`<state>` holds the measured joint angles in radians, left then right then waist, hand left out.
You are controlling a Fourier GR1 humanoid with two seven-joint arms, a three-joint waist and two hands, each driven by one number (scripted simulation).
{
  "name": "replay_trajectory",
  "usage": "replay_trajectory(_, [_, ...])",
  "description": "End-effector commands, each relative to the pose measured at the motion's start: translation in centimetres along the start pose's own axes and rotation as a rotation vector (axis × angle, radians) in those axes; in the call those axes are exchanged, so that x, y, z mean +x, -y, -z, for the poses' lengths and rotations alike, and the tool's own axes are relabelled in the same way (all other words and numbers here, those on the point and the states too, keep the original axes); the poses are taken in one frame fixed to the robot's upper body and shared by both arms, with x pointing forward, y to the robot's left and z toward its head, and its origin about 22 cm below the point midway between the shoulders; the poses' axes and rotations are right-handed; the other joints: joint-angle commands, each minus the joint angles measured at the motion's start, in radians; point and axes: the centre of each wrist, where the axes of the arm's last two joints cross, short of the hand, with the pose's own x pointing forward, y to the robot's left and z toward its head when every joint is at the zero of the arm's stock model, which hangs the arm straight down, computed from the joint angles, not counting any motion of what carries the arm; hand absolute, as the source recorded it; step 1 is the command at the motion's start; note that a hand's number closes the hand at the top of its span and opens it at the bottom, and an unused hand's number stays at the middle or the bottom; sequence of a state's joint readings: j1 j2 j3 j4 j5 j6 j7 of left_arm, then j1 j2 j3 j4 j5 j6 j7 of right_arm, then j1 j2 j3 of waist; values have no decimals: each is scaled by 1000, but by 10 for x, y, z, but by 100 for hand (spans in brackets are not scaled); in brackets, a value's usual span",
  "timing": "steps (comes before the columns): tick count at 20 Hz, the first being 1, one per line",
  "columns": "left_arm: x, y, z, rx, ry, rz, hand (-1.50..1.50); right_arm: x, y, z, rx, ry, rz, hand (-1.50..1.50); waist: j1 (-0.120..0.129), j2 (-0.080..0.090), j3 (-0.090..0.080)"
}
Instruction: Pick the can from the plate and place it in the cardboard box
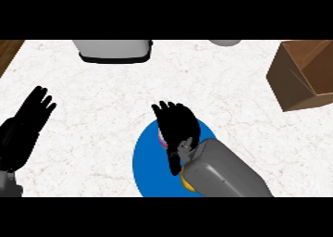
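Two hands in view. Right hand [175,124]: fingers straight and spread, hovering over blue plate [145,162], apparently lining up for grasp. Can [162,138]: sliver showing just left of those fingers, on plate, mostly hidden under palm; not yet gripped. Left hand [29,120]: fingers straight, resting at desk [94,102] left edge. Cardboard box [307,74]: well right of fingers, open, awaiting can. Grey appliance [114,50]: beyond fingertips, unused.

White marble-look counter top [94,134] fills the view, faint reddish veining running through it; a strip of dark wood [4,53] shows at the upper left corner, beyond the counter's edge; a grey appliance [114,50] with a black base sits at the far edge; a pale rounded object [226,42] peeks in further right; lighting is even.
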<state>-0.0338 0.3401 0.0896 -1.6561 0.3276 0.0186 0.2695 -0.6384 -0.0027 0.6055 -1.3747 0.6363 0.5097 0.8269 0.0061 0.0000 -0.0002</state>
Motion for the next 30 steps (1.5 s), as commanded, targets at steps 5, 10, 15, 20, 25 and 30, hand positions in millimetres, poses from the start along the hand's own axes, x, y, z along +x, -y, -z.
replay_trajectory(5, [4, -7, -6, -1, 2, 0, 0, -18, -14, 15, 42, -29, -20, -150, 0, -1, 0])
replay_trajectory(10, [-2, 7, -20, -6, 5, -7, 0, -18, -15, 15, 59, -43, -30, -150, 0, -1, 0])
replay_trajectory(15, [-18, -15, 8, 11, 5, -7, 0, 5, -15, 22, 55, -28, -32, -150, 2, 1, 0])
replay_trajectory(20, [-13, -10, 1, 5, 8, -3, 0, -10, -20, 17, 60, -45, -52, -150, -4, -1, 0])
replay_trajectory(25, [0, -7, -12, 8, 0, -14, 0, -8, -11, 28, -12, 59, -49, 150, 3, 0, 0])
replay_trajectory(30, [-10, -9, -8, 7, 10, 0, 0, -12, -14, 38, -32, 61, -52, 150, 5, 0, 0])
